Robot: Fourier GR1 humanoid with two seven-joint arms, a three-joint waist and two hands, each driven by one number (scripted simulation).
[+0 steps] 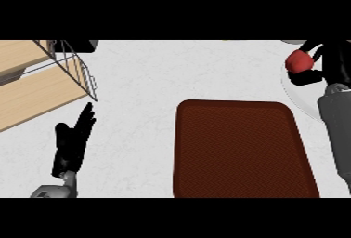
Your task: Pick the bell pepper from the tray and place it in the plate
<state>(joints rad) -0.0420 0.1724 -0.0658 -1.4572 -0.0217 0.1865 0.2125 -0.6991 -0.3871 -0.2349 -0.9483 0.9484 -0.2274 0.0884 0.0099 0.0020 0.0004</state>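
Nearest you, at lower left, is your left hand (72, 139). It is open, with straight fingers pointing away from you, it has nothing in it, and it's well apart from the tray. The white desk (137, 139) shows bare around it.

The dark red-brown tray (243, 148) lies flat at centre-right and runs from the lower edge up to about mid-view. No pepper is on it.

Your grey right forearm (336, 135) comes up along the tray's right edge.

Further out, at upper right, the pale plate (300, 100) is only a faint curved rim against the desk, just beyond the tray's far right corner.

Over the plate, your right hand (332, 60) is curled round the red bell pepper (299, 60). Black fingers wrap it from below and from the right. The pepper is inside the plate's outline, but you can't tell from this angle whether it touches the plate or hangs above it.

Farthest, at upper left, a wire rack (75, 69) stands over wooden boards (31, 90), its near corner right by your left hand's fingertips.
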